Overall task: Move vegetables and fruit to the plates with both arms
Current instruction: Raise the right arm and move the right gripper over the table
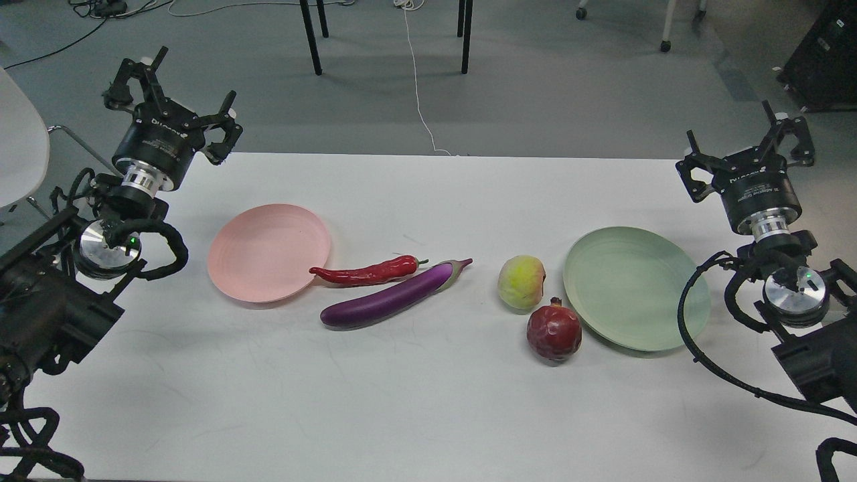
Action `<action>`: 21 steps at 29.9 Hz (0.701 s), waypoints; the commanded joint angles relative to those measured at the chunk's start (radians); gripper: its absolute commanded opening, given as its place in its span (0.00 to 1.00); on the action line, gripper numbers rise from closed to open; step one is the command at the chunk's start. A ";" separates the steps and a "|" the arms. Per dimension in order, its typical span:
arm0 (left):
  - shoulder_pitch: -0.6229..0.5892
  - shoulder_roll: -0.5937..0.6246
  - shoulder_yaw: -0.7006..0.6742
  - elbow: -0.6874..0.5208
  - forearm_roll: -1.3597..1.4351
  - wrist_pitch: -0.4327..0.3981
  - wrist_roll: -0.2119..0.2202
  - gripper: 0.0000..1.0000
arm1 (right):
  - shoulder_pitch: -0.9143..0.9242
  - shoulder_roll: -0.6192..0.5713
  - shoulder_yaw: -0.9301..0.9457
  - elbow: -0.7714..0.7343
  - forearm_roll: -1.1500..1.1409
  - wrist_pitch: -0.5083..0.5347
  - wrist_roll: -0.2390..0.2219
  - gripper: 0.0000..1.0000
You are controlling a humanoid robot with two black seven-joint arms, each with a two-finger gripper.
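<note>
On the white table lie a red chili pepper [365, 272] and a purple eggplant [392, 298], side by side just right of the pink plate [268, 252]. A yellow-green peach [521, 282] and a dark red pomegranate [554, 331] sit close to the left rim of the green plate [636, 288]. Both plates hold nothing. My left gripper [171, 94] hangs open above the table's far left corner, well away from the pink plate. Over the right edge, beyond the green plate, my right gripper [750, 144] is open too, with nothing held.
The white table [428, 402] has bare surface along its front half. Past its far edge are grey floor, black chair legs [311, 40] and a white cable [418, 100]. A white chair [20, 147] stands at the far left.
</note>
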 commanded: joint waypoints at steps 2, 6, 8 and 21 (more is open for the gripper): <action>0.000 -0.002 0.009 0.007 0.002 0.000 -0.001 0.98 | 0.003 -0.013 -0.006 0.006 -0.001 0.000 0.002 0.99; -0.003 0.002 0.009 0.006 0.002 0.000 0.004 0.98 | 0.037 -0.068 -0.024 0.023 -0.003 0.000 0.002 0.99; -0.006 0.015 0.003 0.006 0.002 0.000 0.002 0.98 | 0.093 -0.116 -0.090 0.026 -0.003 0.000 0.002 0.99; -0.058 0.036 -0.025 -0.002 0.009 0.000 -0.002 0.98 | 0.743 -0.342 -0.973 0.164 -0.108 0.000 0.000 0.99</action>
